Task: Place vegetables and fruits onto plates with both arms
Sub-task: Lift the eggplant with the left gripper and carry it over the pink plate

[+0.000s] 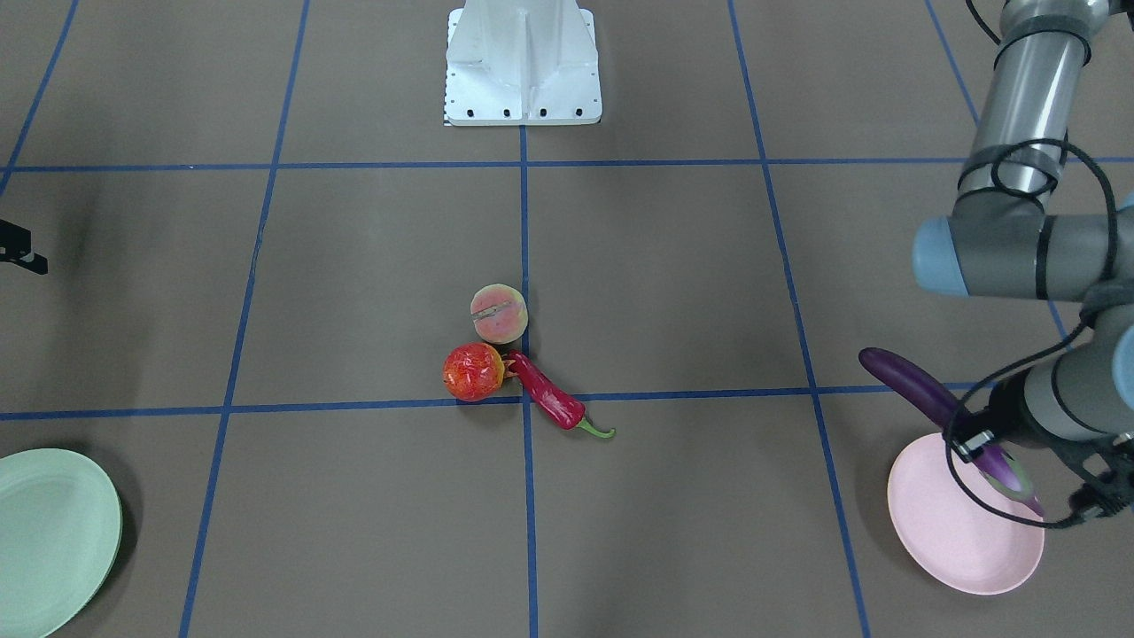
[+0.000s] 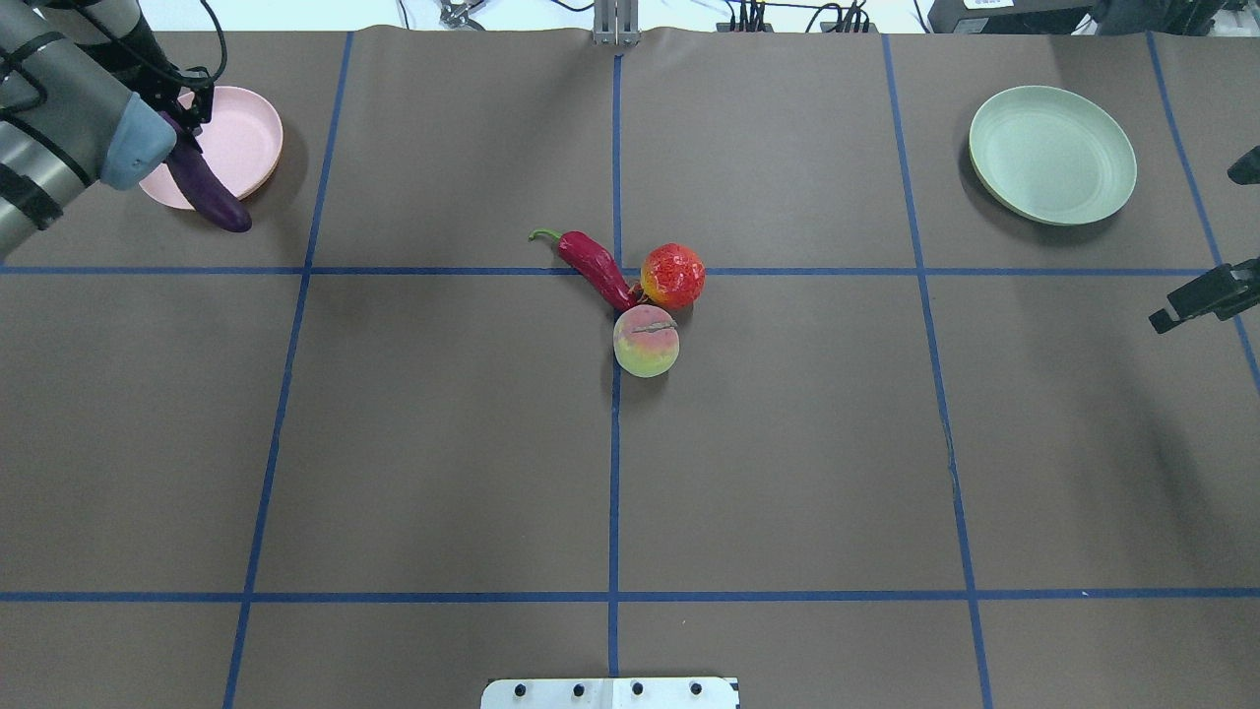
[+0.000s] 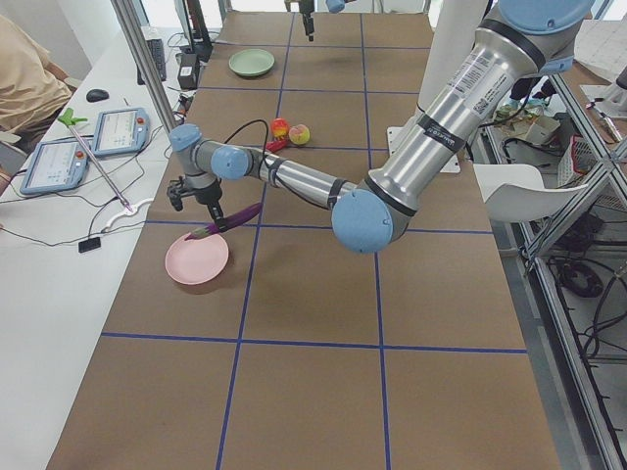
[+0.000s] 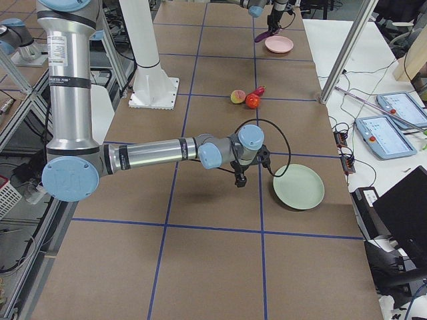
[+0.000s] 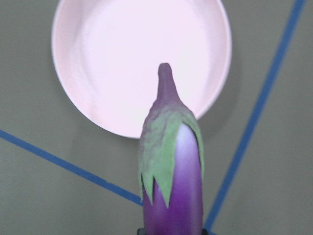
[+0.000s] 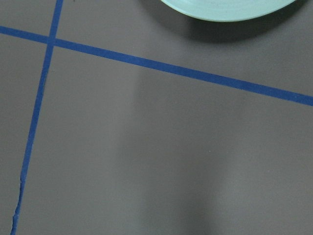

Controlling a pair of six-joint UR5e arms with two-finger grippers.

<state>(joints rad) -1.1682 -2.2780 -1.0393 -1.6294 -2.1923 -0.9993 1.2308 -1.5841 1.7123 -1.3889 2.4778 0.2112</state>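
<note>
Facing the robot, the left gripper [image 1: 982, 446] at 4 o'clock in the view is clamped on the eggplant [image 1: 921, 394] near its green cap. The cap end hangs over the pink plate [image 1: 952, 536] and the purple tip juts past the rim toward 10 o'clock. At centre, the peach [image 1: 499, 313] sits at 1 o'clock of the pomegranate-like fruit [image 1: 473, 371], and the chili pepper [image 1: 549, 400] lies at its 4 o'clock, touching it. The green plate [image 1: 53, 540] is at 8 o'clock on the table [image 1: 709, 292]. From overhead, the eggplant [image 2: 212, 192] points to 5 o'clock off the pink plate [image 2: 241, 133], and only black parts of the right gripper [image 2: 1196, 300] show at 3 o'clock, below the green plate [image 2: 1051, 153], so its opening cannot be told. From the robot's left, the eggplant [image 3: 235, 217] hangs tilted above the pink plate's [image 3: 196, 259] far edge. From its right, the right gripper [image 4: 239, 180] points down at 9 o'clock of the green plate [image 4: 298, 187]. The left wrist view shows the eggplant's [image 5: 173, 186] cap aimed at 12 o'clock over the pink plate [image 5: 98, 73]. The right wrist view shows bare table and the green plate's [image 6: 220, 10] edge at 12 o'clock, with no fingers in sight.
</note>
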